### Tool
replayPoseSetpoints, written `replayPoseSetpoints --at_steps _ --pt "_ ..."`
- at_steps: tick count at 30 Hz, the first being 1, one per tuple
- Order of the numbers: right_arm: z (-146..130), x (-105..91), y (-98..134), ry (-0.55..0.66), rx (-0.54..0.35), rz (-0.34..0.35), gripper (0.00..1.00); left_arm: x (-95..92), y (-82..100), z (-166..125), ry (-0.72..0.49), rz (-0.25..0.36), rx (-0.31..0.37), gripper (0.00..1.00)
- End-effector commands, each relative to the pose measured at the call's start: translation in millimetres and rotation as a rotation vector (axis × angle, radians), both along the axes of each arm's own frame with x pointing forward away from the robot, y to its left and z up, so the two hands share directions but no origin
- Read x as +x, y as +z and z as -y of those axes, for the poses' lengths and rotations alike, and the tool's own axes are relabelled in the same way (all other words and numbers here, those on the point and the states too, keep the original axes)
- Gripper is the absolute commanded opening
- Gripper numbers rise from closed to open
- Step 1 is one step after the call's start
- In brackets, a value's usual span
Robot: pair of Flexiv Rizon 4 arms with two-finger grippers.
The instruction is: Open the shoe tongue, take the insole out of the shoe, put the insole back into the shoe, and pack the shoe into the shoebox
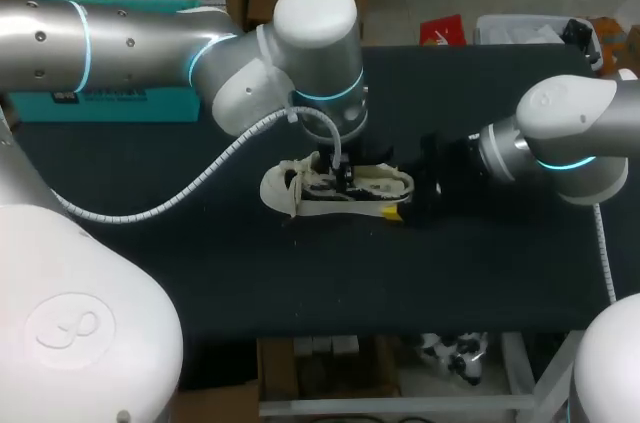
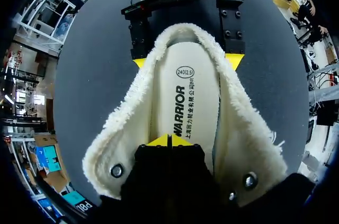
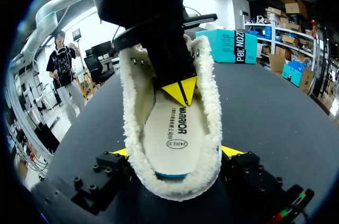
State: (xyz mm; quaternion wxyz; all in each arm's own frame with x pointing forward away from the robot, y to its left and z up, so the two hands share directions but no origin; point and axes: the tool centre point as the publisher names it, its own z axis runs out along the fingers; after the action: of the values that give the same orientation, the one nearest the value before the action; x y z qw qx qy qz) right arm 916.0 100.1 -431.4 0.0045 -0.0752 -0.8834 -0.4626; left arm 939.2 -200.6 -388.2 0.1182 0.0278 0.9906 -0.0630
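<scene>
Pressing its closed tips onto the insole [image 2: 185, 97], which lay flat inside the shoe [image 1: 340, 188] on the desk [image 1: 200, 273], the left gripper [image 2: 168, 140] pinched nothing visibly (it might skid off); the right gripper [image 3: 176, 152], spread wide, clamped the shoe's heel, whose soft fleece could slip free.

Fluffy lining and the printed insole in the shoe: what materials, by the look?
Fluffy cream lining of the low cream shoe: probably fleece or faux shearling, matte; tufted, ragged pile along the opening. Flat off-white insole: smooth, matte, likely fabric-faced foam; crisp black print, no visible nap. Core unclear.
</scene>
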Motion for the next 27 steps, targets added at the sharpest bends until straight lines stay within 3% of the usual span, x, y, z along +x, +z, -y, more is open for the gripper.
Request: replayPoseSetpoints --at_steps 1,6,19,27 --pt "-0.7 -0.9 -6.1 0.0 0.002 0.001 0.0 6.2 6.2 2.3 -0.025 -0.052 -0.024 0.0" --pt "-0.7 -0.9 -6.1 0.0 0.002 0.001 0.0 -4.8 25.9 3.6 -0.043 -0.1 -0.051 0.0" --pt "-0.7 -0.9 -6.1 0.0 0.002 0.001 0.0 -24.7 50.8 -1.4 -0.069 -0.214 -0.099 0.0" --pt "-0.7 -0.9 -6.1 0.0 0.002 0.001 0.0 -31.1 63.6 -5.9 -0.08 -0.231 -0.115 0.0"
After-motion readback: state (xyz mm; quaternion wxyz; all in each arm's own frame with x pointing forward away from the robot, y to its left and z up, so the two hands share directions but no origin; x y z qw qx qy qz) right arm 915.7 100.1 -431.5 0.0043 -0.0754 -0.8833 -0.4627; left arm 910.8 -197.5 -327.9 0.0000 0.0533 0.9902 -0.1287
